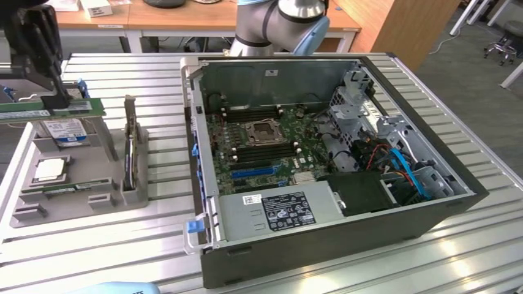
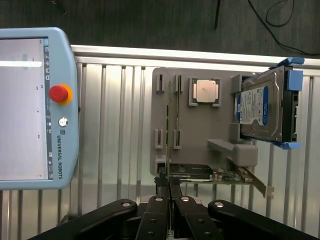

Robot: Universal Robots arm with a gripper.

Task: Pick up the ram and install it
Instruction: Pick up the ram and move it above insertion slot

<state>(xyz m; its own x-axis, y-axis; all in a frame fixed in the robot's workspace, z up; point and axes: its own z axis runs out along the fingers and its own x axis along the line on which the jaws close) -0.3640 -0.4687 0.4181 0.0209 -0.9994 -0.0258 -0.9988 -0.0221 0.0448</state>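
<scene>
Slatted metal tabletop (image 1: 147, 245) is carrying an open computer case (image 1: 327, 153); at its ten o'clock the gripper (image 1: 56, 101) is pinching the ram (image 1: 33, 111), level, over a grey tray (image 1: 122, 196). At the wrist, nearly closed fingers (image 2: 159, 210) are clamping its thin edge; light, stiff and fragile, it is probably suiting mid-length edge holds.

"UNIVERSAL ROBOTS" lettering on the pale-blue teach pendant (image 2: 37, 107), near its red button (image 2: 59, 93)

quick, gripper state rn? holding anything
Gripper: closed, holding the ram stick by its edge.
</scene>
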